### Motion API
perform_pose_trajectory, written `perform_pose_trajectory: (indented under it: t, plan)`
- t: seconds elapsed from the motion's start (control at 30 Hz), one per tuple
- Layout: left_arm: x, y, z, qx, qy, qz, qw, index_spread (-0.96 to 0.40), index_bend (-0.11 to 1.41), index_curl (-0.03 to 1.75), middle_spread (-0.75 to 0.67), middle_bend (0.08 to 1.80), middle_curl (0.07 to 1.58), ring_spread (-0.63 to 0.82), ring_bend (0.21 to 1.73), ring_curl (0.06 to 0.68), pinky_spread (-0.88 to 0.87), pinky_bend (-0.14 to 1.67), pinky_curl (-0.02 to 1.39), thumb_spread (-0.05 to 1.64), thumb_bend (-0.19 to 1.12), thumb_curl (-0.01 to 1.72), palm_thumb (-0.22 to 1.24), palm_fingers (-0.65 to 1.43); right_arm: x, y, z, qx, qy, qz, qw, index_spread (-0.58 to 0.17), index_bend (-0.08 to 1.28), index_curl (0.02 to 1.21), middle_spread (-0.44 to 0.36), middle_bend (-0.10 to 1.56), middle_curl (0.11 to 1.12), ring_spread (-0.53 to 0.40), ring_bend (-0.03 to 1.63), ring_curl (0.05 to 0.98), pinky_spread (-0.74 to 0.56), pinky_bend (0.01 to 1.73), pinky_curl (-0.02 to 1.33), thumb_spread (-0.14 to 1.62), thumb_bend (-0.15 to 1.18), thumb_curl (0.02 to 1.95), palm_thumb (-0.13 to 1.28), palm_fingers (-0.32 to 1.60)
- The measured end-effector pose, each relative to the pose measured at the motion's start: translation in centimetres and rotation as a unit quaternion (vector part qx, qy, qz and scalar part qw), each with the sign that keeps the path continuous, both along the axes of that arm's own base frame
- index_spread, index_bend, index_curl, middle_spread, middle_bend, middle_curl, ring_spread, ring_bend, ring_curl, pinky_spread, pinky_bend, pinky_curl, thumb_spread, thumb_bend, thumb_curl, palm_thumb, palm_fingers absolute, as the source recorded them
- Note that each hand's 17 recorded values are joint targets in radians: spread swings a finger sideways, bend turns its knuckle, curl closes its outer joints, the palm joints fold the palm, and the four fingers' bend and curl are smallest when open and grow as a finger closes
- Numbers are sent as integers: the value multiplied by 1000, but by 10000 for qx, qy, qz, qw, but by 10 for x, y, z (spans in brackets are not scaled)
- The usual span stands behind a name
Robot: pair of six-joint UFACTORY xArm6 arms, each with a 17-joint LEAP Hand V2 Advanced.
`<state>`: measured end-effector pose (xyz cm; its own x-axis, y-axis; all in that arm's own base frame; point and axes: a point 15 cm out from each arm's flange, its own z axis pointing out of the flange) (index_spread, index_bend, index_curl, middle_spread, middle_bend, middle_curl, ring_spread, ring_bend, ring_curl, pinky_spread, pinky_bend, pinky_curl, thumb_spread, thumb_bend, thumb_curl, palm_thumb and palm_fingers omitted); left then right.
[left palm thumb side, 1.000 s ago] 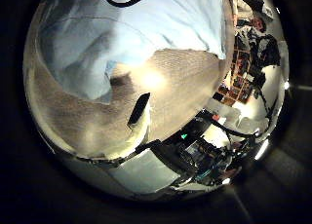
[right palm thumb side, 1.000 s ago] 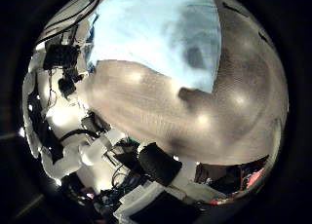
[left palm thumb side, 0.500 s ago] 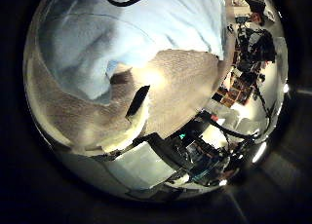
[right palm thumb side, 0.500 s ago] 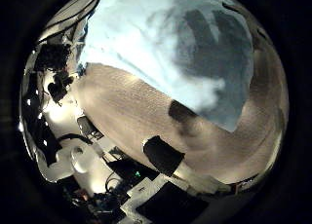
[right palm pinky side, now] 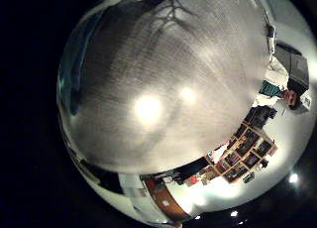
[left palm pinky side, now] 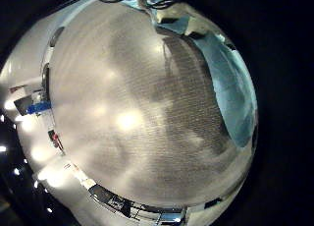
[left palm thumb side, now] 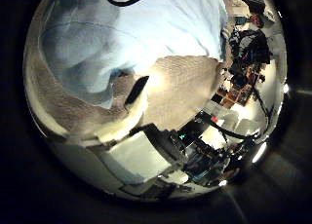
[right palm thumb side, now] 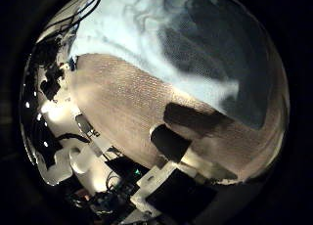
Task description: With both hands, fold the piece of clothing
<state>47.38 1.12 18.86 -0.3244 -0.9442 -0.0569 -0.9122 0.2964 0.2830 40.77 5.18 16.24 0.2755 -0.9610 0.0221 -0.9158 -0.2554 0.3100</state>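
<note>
One garment (left palm thumb side: 117, 39) on one table (left palm thumb side: 180, 83)

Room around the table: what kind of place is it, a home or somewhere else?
Probably a lab or workshop, not a home. A light cloth lies on a bare table, equipment racks crowd beside it, and shelves stand further off.
</note>
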Motion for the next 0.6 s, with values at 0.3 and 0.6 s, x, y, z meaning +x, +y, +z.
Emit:
perform_pose_trajectory:
  t: [0.3, 0.6]
  plan:
    - [3, -7, 6, -29, 13, 13, 10000, -335, 222, 607, -390, 633, 668, -425, 901, 336, -405, 490, 402, 988, 5, 345, 471, 1117, -10, -12, 2, -316, 204, 117, 9992, -330, 216, 351, -194, 532, 471, -275, 959, 325, -197, 780, 127, 1025, -12, 377, 579, 928]
    - [-1, -13, 15, -161, 89, -45, 9998, -547, 381, 851, -529, 845, 836, -476, 1212, 488, -621, 1009, 600, 1007, 61, 433, 795, 1254, -16, -14, 1, -560, 320, 245, 9976, -412, 586, 562, -230, 822, 616, -270, 1063, 430, -468, 1027, 256, 1000, -1, 429, 756, 1371]
